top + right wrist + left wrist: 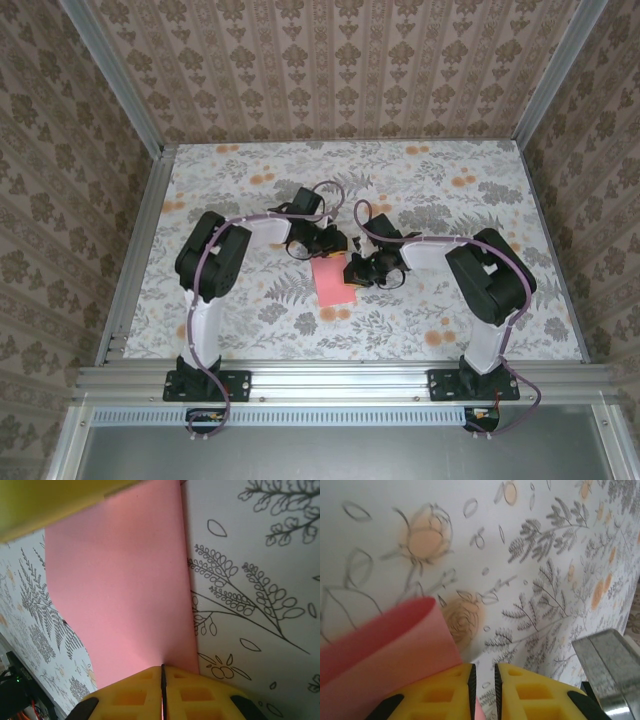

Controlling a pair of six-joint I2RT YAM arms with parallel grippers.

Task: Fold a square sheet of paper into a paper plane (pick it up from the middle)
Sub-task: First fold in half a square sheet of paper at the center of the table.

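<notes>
the square sheet of paper [333, 284], doubled over into a pink oblong, is laid at the middle of the flowered tabletop [240, 180], its long axis run from near to far between the arms. its right edge is pinched by the closed right fingers [135, 692]; the left fingers [445, 695] are parted by a narrow gap beside the curled fold

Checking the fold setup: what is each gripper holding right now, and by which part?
The right gripper pinches the pink sheet of paper at its edge. The left gripper does not grip it.
</notes>
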